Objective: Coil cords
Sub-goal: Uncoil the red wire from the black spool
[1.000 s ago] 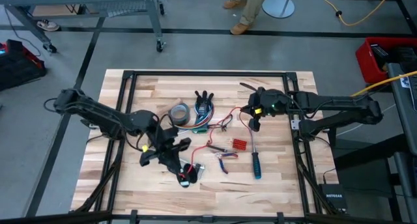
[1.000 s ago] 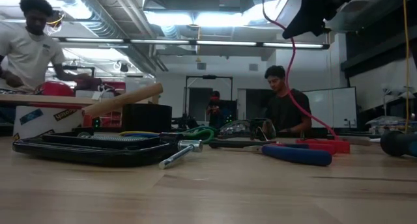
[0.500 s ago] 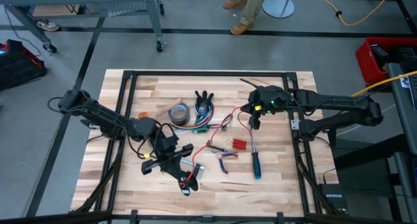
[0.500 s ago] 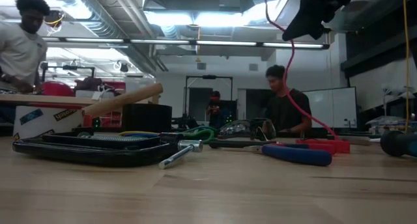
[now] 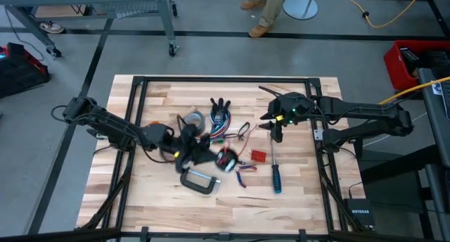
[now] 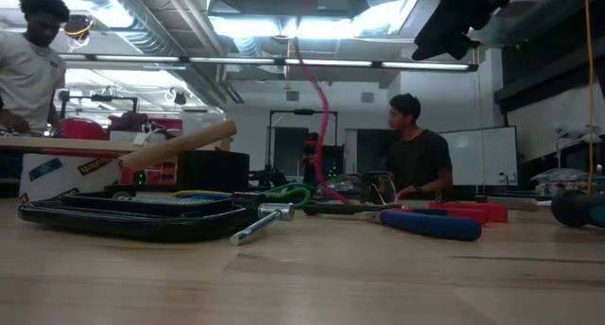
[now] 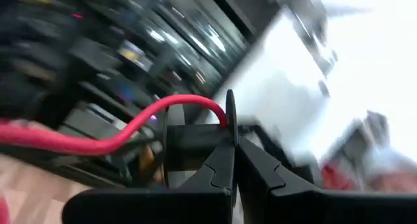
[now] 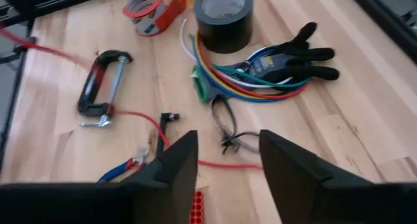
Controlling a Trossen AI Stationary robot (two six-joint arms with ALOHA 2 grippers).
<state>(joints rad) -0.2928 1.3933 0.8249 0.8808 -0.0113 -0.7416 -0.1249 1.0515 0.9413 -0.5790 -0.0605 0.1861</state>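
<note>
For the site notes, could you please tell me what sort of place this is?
Probably a workshop or robotics lab: a butcher-block wooden table strewn with a metal C-clamp and blue-handled screwdriver, and people at benches behind.

Pale butcher-block wooden table (image 5: 140, 200) w/ a black metal frame (image 5: 133, 87) along its edges carries a grey duct tape roll (image 8: 223, 10), an orange-red tape roll (image 8: 148, 5) just beside it, and a black work glove (image 8: 294, 55) lying flat. Bundle of thin red, blue, green, white & black cords (image 8: 225, 81) rests between tape roll & glove (touching both), w/ a thin red cord (image 8: 140, 116) trailing across the boards. Also on the wood: black C-clamp w/ silver screw (image 5: 199, 183), blue-handled pliers (image 5: 244, 173), small red ridged plastic block (image 5: 259, 156), blue-handled screwdriver (image 5: 275, 174).
</note>
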